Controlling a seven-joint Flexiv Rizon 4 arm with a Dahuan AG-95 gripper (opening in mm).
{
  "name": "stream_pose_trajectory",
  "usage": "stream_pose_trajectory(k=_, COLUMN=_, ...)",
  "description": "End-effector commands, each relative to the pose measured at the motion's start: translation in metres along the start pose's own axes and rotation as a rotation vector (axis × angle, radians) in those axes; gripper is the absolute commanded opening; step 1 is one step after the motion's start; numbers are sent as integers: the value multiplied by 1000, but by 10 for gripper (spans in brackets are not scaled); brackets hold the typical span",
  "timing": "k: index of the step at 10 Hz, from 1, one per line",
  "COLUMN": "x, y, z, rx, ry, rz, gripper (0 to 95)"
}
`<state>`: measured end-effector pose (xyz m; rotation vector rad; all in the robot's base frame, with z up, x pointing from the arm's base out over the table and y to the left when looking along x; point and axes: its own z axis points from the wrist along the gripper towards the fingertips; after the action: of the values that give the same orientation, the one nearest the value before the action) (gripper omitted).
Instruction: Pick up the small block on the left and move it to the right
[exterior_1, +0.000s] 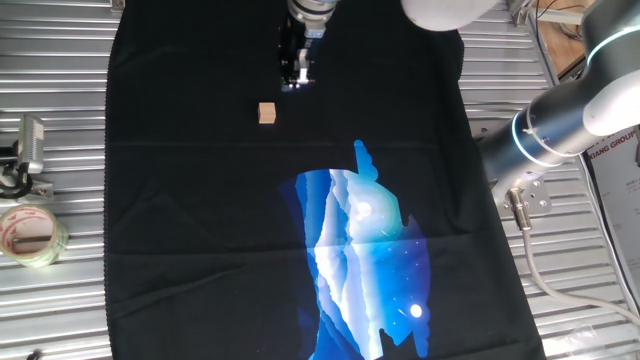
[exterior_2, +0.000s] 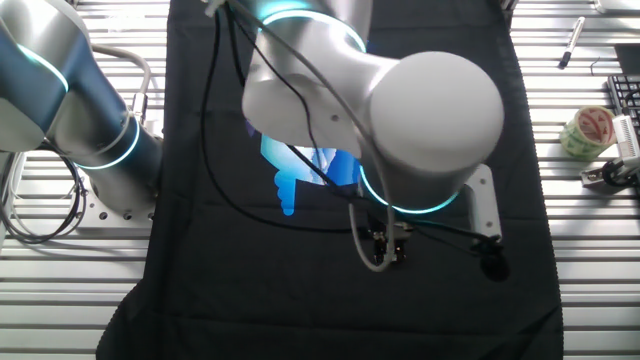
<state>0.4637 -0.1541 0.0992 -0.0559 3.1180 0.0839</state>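
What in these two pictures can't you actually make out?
- The tiny tan wooden cube shows in one fixed view only; in the other, the big grey robot arm covers that spot.
- The gripper: its fingers are small, dark against the black cloth, so open or shut is unclear.
- The clear tape roll's label is too small to read.

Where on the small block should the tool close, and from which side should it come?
Come straight down from above and close on two opposite side faces of the small block. It lies flat on the black cloth, with nothing beside it. The tool is nearby, not yet over it.
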Motion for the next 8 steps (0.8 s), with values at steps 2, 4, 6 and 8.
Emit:
stream_pose_trajectory(k=2, x=1, y=1, z=-1, rx=0, ry=-22, rz=-8, gripper=190)
stream_pose_trajectory(k=4, x=1, y=1, z=-1, rx=-3, ry=-29, rz=-14, gripper=380)
stream_pose_trajectory(k=6, x=1, y=1, z=-1, rx=-17, ry=-38, rz=-14, gripper=380)
stream_pose_trajectory(k=8, x=1, y=1, z=-1, rx=-16, ry=-52, rz=-14, gripper=760)
